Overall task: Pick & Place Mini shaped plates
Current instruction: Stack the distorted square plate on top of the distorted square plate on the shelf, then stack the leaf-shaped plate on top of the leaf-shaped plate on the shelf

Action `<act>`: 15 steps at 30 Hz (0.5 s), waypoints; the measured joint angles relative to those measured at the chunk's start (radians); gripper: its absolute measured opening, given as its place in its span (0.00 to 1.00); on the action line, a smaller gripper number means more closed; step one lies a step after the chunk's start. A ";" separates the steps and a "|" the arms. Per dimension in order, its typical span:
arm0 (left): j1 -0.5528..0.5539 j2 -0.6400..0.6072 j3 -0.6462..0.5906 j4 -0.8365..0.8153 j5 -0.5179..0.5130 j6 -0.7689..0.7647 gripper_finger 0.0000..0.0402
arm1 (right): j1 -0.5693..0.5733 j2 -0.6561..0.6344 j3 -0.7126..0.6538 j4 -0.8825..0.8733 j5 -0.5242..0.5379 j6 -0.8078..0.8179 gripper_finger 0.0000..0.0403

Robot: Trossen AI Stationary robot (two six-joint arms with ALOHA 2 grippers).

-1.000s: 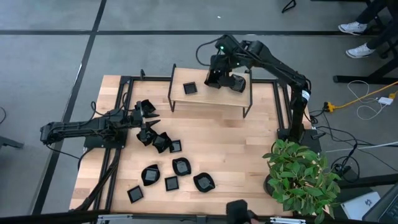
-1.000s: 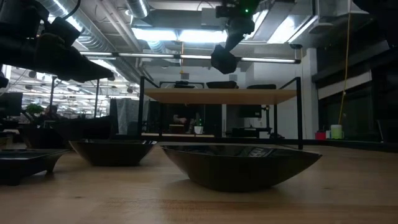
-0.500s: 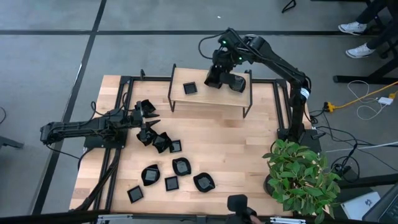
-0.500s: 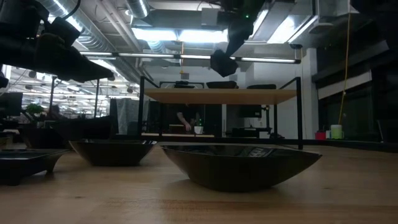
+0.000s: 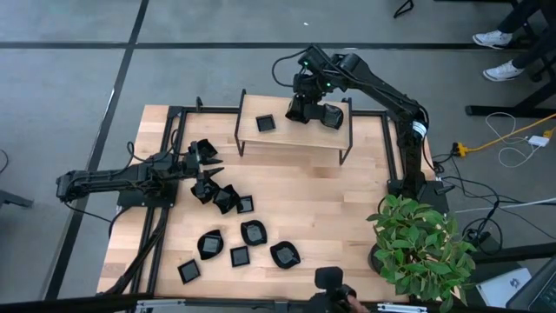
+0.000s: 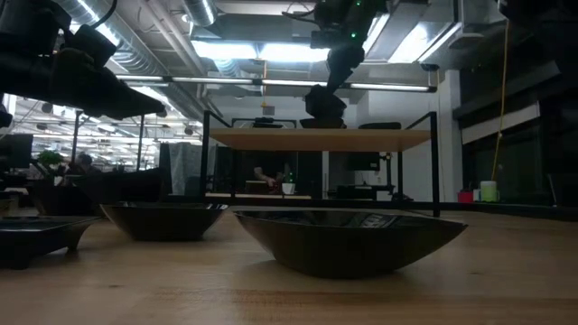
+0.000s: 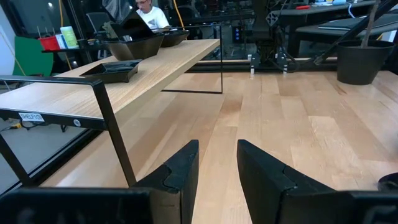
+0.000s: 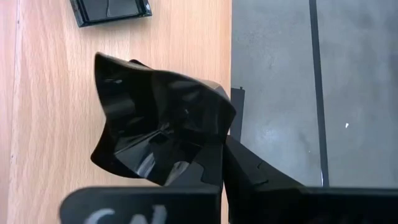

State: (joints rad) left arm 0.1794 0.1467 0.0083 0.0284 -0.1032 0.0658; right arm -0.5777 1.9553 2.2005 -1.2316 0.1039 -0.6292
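My right gripper (image 5: 298, 108) hangs over the wooden shelf (image 5: 291, 139) at the table's far side, shut on a glossy black wavy-edged mini plate (image 8: 155, 124). A square mini plate (image 5: 266, 124) lies flat on the shelf top to its left, and another dark plate (image 5: 331, 116) lies to its right. Several more mini plates (image 5: 252, 231) lie scattered on the table's near left part. My left gripper (image 7: 216, 168) rests open and level at the table's left, with nothing between its fingers. My right gripper pinches the plate's rim (image 8: 208, 163) between its two fingers. The fingers slant down from the table's far right. The plate sticks out beyond the fingertips, tilted, and rests on another plate on the shelf top (image 6: 323, 101).
The shelf stands on thin black metal legs (image 5: 238, 139). A potted plant (image 5: 417, 243) fills the table's near right corner. Bare wood lies between the shelf and the plant. In the low view, plates (image 6: 348, 239) stand close in front.
My right gripper has sunk toward the shelf top with the plate, drifted a little toward the table's left, and rolled slightly. It stays shut on the plate.
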 joint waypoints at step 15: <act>0.000 0.000 0.000 0.000 0.000 0.000 0.26 | -0.001 0.000 0.000 0.000 0.000 -0.006 0.13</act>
State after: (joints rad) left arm 0.1795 0.1464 0.0083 0.0288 -0.1035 0.0658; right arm -0.5789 1.9553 2.2005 -1.2316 0.1040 -0.6355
